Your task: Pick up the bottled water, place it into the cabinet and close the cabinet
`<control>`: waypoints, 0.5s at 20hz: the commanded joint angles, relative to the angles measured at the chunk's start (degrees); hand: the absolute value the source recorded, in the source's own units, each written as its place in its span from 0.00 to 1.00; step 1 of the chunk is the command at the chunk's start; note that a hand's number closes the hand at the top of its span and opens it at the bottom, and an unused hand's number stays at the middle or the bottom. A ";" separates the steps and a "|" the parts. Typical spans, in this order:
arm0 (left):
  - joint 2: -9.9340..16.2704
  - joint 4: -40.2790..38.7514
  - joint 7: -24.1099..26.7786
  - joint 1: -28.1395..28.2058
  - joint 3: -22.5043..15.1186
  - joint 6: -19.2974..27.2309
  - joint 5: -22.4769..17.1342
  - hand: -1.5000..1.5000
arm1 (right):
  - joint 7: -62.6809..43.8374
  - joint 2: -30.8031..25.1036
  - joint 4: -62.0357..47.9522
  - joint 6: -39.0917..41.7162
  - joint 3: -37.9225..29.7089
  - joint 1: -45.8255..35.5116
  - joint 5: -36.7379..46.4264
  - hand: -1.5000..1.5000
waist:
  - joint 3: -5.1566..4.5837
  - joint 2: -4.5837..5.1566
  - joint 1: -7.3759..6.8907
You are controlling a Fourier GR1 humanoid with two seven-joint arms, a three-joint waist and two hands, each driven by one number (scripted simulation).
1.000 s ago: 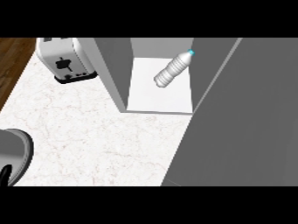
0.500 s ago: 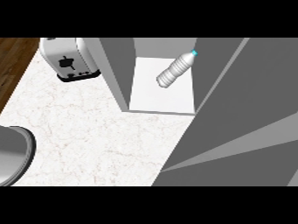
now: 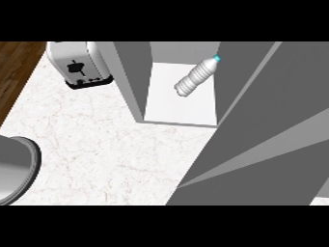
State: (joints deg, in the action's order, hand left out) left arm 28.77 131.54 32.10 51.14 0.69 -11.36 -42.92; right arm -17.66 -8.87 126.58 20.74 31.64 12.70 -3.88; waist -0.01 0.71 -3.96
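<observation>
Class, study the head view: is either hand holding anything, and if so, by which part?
No hold shows. The water bottle lies untouched inside the cabinet; neither hand is in view.

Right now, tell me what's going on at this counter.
The bottled water lies on its side inside the open cabinet, on its white floor, and no hand is touching it. The cabinet's grey door stands swung across the right of the view, not closed. A grey round object shows at the lower left edge, and neither hand is in sight. A toaster sits on the marble counter left of the cabinet.
</observation>
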 commanded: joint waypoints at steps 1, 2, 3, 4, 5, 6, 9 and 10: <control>0.21 -1.87 1.99 0.96 2.63 -4.28 -2.31 0.00 | -2.21 8.43 -5.58 -8.82 -0.71 -9.53 -6.32 1.00 | -0.15 -0.20 -0.52; 0.63 0.15 0.49 2.00 2.74 -4.13 -4.44 0.00 | -4.00 8.44 -5.45 -9.60 -1.89 -10.92 -7.79 1.00 | -0.11 -0.21 -0.15; 0.64 2.10 0.60 3.66 3.56 -4.25 -4.43 0.00 | -1.90 8.46 -8.14 -10.48 -2.55 -12.41 -8.53 1.00 | -0.03 -0.29 -0.69; 1.72 -1.58 0.91 2.25 5.71 -5.87 -5.97 0.00 | -3.87 8.48 -8.19 -10.83 -5.17 -15.01 -12.04 1.00 | -0.14 -0.12 -0.51; 1.41 -1.16 0.27 1.74 5.43 -5.09 -7.04 0.00 | -4.64 8.55 -10.24 -12.78 -6.51 -19.03 -14.04 1.00 | -0.11 0.08 -0.48; 0.81 -0.10 1.26 3.98 6.48 -6.28 -7.04 0.00 | -5.68 8.61 -11.38 -14.90 -6.66 -21.11 -15.68 1.00 | -0.07 -0.32 -0.60; 1.43 -1.31 1.73 7.42 9.09 -11.11 -8.72 0.00 | -4.90 8.73 -19.11 -15.26 -13.69 -30.65 -19.08 1.00 | -0.03 -0.52 -0.25; 0.11 1.44 1.14 8.36 8.36 -9.42 -8.03 0.00 | -6.43 8.76 -21.39 -17.00 -14.62 -34.79 -20.35 1.00 | 0.00 -0.51 0.17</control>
State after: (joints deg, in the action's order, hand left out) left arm 29.68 131.54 33.11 56.08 7.22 -18.64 -49.49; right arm -22.86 -1.81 111.74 7.89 22.15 -11.14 -19.36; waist -0.03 0.52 -4.29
